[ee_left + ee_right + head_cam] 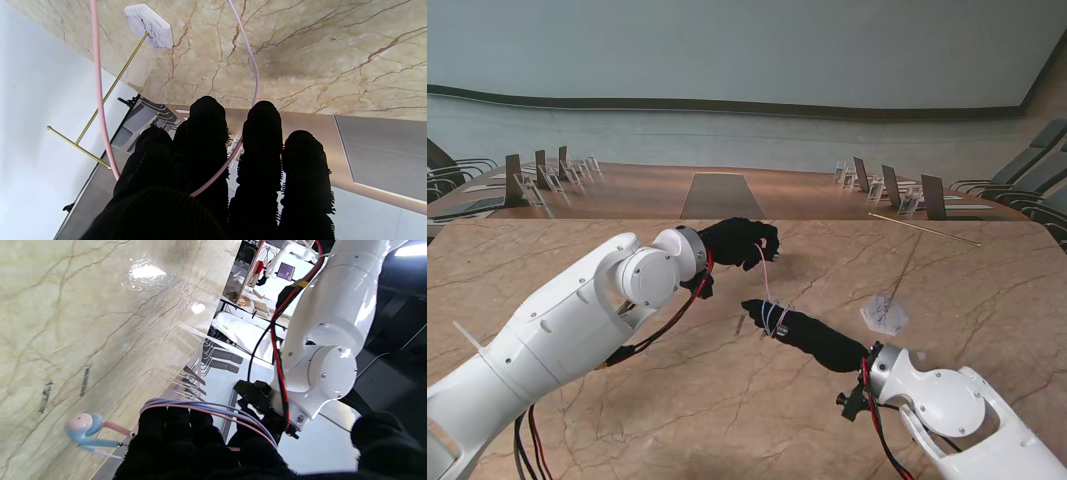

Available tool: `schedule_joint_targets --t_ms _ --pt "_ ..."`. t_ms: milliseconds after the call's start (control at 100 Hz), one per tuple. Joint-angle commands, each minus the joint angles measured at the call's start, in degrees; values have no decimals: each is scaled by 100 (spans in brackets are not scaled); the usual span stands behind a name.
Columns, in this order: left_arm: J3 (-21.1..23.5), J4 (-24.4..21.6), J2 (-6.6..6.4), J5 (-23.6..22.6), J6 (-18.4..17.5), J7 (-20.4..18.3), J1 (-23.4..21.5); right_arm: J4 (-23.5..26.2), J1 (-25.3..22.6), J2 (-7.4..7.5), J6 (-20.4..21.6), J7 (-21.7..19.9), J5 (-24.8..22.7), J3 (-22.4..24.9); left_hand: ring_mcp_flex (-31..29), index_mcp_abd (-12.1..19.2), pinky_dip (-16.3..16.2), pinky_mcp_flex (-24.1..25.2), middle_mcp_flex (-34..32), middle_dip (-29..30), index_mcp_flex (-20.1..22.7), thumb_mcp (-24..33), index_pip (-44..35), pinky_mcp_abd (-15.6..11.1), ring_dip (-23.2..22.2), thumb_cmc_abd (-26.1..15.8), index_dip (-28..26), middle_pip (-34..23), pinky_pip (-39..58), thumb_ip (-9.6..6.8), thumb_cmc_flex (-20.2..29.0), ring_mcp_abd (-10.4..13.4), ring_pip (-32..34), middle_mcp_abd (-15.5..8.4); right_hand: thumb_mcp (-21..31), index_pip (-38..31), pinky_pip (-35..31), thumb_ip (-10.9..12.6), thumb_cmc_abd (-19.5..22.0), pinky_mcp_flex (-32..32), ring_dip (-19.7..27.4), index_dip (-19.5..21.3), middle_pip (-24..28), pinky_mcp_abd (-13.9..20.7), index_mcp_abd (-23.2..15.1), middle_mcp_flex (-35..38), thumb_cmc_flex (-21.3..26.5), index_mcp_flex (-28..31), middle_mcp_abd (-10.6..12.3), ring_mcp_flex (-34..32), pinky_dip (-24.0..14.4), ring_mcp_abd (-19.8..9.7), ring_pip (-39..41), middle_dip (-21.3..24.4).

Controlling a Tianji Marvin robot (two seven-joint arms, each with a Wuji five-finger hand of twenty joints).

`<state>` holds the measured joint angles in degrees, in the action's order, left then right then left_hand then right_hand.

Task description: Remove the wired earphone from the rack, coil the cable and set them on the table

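Stand view, earphone cable (772,316): thin pink and blue loops wound around the right hand's fingers, a pink strand running up to the left hand.
Earbuds (81,431): smooth, rounded, one pink and one pale blue, dangling beside the right hand's fingers, over the table.
Right hand (812,338): black knit glove, fingers together inside the coil, holding it off the table.
Left hand (739,243): black fuzzy glove, fingers curled, pink strand pinched between them.
Table (967,285): glossy beige marble with brown veins.
Rack (96,106): slim brass rods on a white marble hexagon base, well apart from the cable.
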<state>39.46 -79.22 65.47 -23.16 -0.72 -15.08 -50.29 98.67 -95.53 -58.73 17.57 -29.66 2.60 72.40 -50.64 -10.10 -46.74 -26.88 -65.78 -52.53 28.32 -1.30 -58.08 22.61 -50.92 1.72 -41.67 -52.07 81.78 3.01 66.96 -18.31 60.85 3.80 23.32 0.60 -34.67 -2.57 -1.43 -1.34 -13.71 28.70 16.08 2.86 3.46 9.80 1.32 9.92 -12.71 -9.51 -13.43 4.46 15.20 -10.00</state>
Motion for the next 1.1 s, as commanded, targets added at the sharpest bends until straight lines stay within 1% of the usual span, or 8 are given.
schedule_joint_targets --t_ms 0,80,450,630,660,850,880,1090 --pt "40 -112 -20 -9 -28 -34 -35 -78 -48 -31 -58 58 -48 14 -144 10 39 -100 -278 -136 79 -81 -115 145 40 -146 -38 -204 244 57 -10 -16 158 -118 11 6 -113 -133 -2 59 -36 80 -97 -79 -456 -38 -134 -217 74 121 57 21 -117 58" --pt "80 -186 -45 -21 -42 -84 -60 -136 -27 -49 -66 129 -85 22 -187 -33 45 -144 -333 -218 128 -81 -139 158 37 -150 -77 -317 287 61 -53 -6 224 51 19 19 -96 -133 -5 54 -36 86 -114 -75 -448 -35 -135 -217 74 121 52 18 -120 64" --pt "281 -555 -161 -89 -91 -295 -261 -433 248 -116 -222 328 -222 -51 -112 -132 18 -67 -349 -513 258 -80 -285 128 -4 -236 -314 -738 310 63 -292 38 395 -80 37 169 43 -151 10 89 -21 -154 -401 -42 -231 -65 -203 -197 89 224 8 -43 -174 190" --pt "366 -758 -201 -89 -112 -369 -372 -636 463 -159 -359 435 -285 -166 -129 -109 -10 -75 -370 -508 305 -80 -309 157 -3 -258 -385 -723 312 68 -348 16 404 -55 69 211 293 -171 28 240 100 -966 -834 54 -87 -117 -291 -152 175 349 -103 -161 -385 361" --pt "380 -788 -205 -87 -112 -372 -390 -664 493 -165 -391 447 -293 -178 -133 -114 -17 -81 -373 -503 308 -75 -301 169 -1 -256 -392 -711 312 68 -349 7 402 -33 87 182 436 -181 28 234 142 -1496 -952 72 -82 -94 -324 -109 188 350 -226 -189 -556 399" --pt "457 -958 -233 -74 -123 -414 -500 -865 651 -225 -501 633 -350 -231 -130 -94 -35 -73 -378 -501 327 -71 -291 179 3 -266 -425 -689 297 73 -366 -15 398 -34 75 300 706 -203 51 363 164 -2110 -1435 170 -18 -149 -405 -59 308 439 -312 -297 -958 630" --pt "467 -991 -240 -78 -125 -427 -522 -900 677 -237 -507 673 -358 -233 -127 -92 -37 -71 -379 -501 328 -72 -290 183 3 -268 -430 -687 295 74 -370 -20 398 -36 78 230 842 -210 58 343 82 -2688 -1482 180 -13 -145 -426 -23 313 436 -485 -303 -1024 631" --pt "498 -1204 -284 -57 -121 -520 -682 -1227 931 -325 -482 988 -444 -255 -99 -71 -51 -40 -366 -506 341 -66 -286 181 3 -261 -460 -666 268 81 -363 -29 386 -13 55 381 1084 -234 91 443 134 -3053 -1823 309 -48 -261 -486 2 467 505 -620 -454 -1362 937"
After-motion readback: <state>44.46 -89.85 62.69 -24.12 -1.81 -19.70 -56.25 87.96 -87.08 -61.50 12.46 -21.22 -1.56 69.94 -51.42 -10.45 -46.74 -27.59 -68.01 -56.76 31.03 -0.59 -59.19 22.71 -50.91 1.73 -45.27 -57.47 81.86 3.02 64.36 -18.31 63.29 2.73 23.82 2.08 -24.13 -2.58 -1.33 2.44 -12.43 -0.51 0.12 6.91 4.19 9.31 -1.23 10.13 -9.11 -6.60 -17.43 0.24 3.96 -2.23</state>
